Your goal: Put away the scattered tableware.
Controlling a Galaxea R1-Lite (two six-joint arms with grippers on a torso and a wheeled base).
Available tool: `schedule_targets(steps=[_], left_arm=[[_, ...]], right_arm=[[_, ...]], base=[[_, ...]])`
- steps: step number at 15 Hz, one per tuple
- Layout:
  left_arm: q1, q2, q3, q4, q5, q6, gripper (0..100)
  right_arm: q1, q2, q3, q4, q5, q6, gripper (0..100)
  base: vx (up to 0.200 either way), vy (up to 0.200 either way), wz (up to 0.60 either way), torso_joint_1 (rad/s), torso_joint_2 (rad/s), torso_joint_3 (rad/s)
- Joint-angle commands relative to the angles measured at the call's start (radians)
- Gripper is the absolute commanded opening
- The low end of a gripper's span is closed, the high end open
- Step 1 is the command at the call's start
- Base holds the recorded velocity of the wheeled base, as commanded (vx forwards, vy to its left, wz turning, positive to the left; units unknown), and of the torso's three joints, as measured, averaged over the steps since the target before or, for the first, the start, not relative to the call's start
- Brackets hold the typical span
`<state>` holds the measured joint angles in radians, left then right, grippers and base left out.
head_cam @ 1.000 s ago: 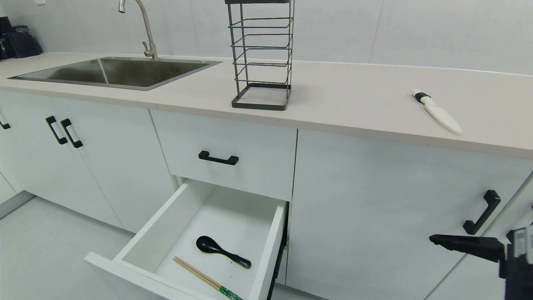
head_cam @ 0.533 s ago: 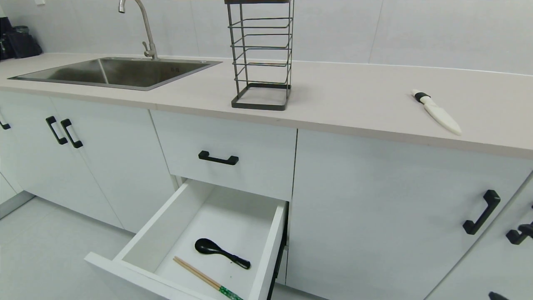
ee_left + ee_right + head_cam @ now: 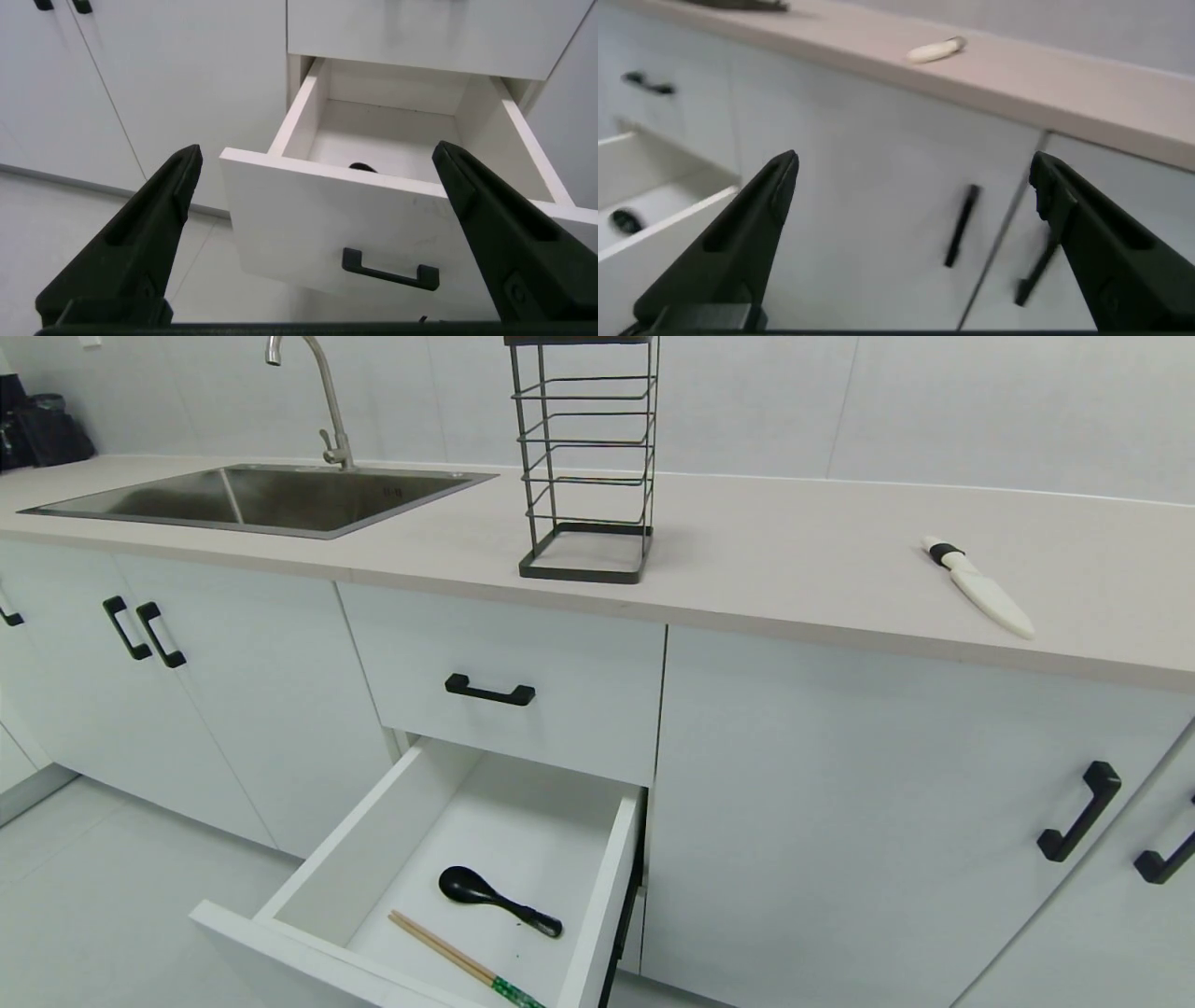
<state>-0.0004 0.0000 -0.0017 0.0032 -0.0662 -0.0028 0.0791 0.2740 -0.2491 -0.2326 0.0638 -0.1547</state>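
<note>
black spoon (image 3: 499,901): flat in open drawer (image 3: 359,840) | wooden chopsticks (image 3: 457,957): just beside it | white knife (image 3: 980,588): flat on countertop (image 3: 794,560)

Pale countertop (image 3: 794,551) holding a black wire rack (image 3: 585,457) near the middle and a white knife (image 3: 980,588) well to the right. Below, open white drawer (image 3: 359,845) containing a black spoon (image 3: 499,900) beside wooden chopsticks (image 3: 457,959).

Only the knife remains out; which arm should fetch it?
Right. The knife lies far right on the counter, and the open right end effector faces it; the left end effector faces the drawer.
</note>
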Motion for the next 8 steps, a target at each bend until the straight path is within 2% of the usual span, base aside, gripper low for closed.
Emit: schedule_targets(steps=[1,3,7,8], left_arm=[[0.0,0.002,0.0,0.0,0.0,0.0,100],[0.0,0.002,0.0,-0.002,0.0,-0.002,100],[-0.001,0.002,0.0,0.0,-0.001,0.001,100],[-0.001,0.002,0.0,0.0,-0.001,0.003,100]], right_arm=[[-0.071,-0.107,0.045,0.001,-0.002,-0.002,100],[-0.124,-0.174,0.116,0.001,0.002,-0.002,100],[-0.113,-0.196,0.249,0.006,0.002,0.02,100],[-0.09,-0.23,0.249,0.114,0.001,0.052,100]], base=[[0.0,0.0,0.0,0.0,0.0,0.0],[0.0,0.0,0.0,0.0,0.0,0.0],[0.0,0.0,0.0,0.0,0.0,0.0],[0.0,0.0,0.0,0.0,0.0,0.0]])
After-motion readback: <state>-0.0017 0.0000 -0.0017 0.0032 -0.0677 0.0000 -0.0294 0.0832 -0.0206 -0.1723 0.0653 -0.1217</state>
